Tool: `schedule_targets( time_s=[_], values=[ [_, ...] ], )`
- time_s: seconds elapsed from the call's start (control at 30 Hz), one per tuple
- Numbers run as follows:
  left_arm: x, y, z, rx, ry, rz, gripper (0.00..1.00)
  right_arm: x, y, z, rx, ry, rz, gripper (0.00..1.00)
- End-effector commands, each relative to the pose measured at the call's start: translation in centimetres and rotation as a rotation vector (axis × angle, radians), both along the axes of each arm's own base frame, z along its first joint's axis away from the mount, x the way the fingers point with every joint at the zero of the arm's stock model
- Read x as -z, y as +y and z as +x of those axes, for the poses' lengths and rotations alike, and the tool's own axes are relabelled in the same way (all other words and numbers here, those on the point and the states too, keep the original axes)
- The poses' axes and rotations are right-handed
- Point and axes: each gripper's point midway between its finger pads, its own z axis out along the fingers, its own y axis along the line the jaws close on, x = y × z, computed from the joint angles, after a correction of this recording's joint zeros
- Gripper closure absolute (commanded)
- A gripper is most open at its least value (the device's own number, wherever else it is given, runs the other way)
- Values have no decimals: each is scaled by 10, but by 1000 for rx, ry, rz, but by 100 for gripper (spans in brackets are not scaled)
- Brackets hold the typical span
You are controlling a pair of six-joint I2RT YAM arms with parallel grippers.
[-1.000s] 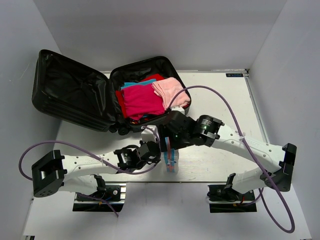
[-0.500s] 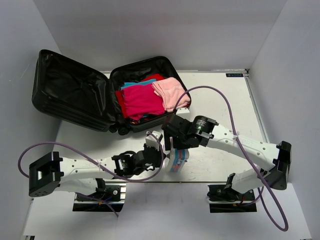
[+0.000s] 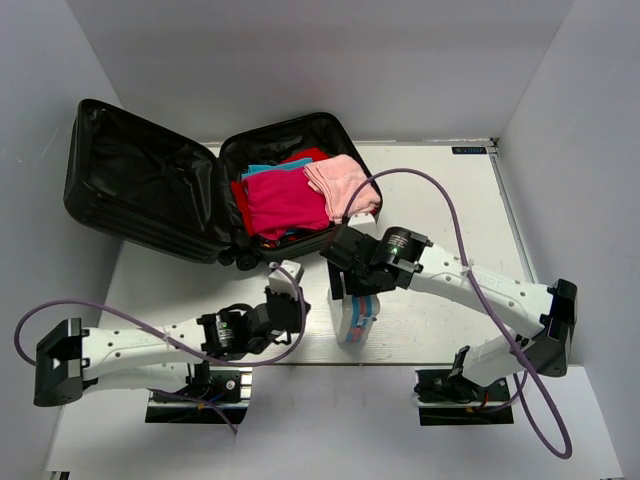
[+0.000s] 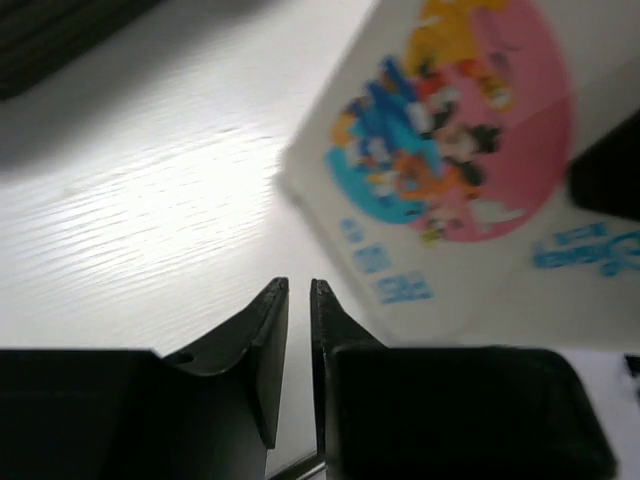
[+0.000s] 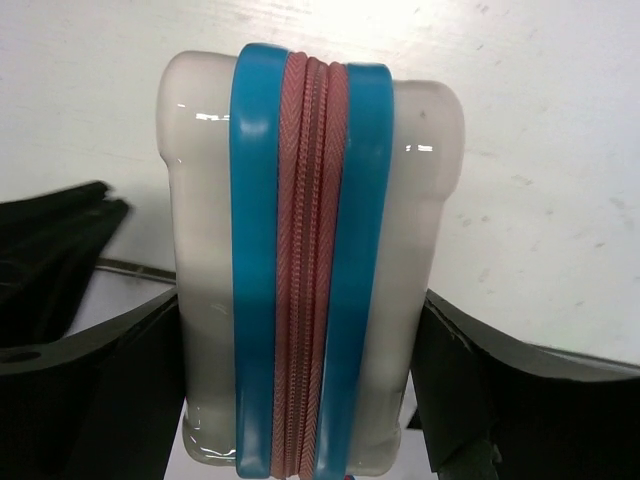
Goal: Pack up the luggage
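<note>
from above, the luggage (image 3: 140, 185) lies open at the far-left corner of the worktop (image 3: 440, 200). its lid is thrown open to the left and its right half is heaped with clothes (image 3: 285, 200). the white zip case (image 3: 357, 318) stands on edge near the middle of the near edge, with the right gripper (image 3: 352, 296) over it. the left gripper (image 3: 288, 275) sits a little to its left, apart from it.

at the left wrist, the left gripper's (image 4: 299, 287) jaws are drawn nearly together on nothing, and the case's (image 4: 460, 160) cartoon face lies just beyond them. you likely won't need this arm for the lift, so keep it out of the way.

at the right wrist, the fingers (image 5: 120, 380) of the right gripper (image 5: 300, 320) straddle the case (image 5: 310, 270), one on each side, with the zip between them. they seem to meet its sides, but whether they press cannot be told. close squarely until the case sits firm — its glossy skin may slip. then lift straight up before you swing toward the far-left corner, and clear the luggage's near wall. the clothes are piled high, so set the case down on them gently.
</note>
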Motion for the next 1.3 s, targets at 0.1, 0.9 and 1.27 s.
schedule_targets(
  time_s=[0.1,0.9,1.27],
  values=[
    [-28,64,16,-196,-80,150,72,-91,-13,39,-12,-297,117,100],
    [-19,169,5,-440,119,351,68,-308,101,235,-94,-1005,508,100],
    [14,154,37,-416,304,234,65,-264,124,384,-134,-949,945,100]
  ],
)
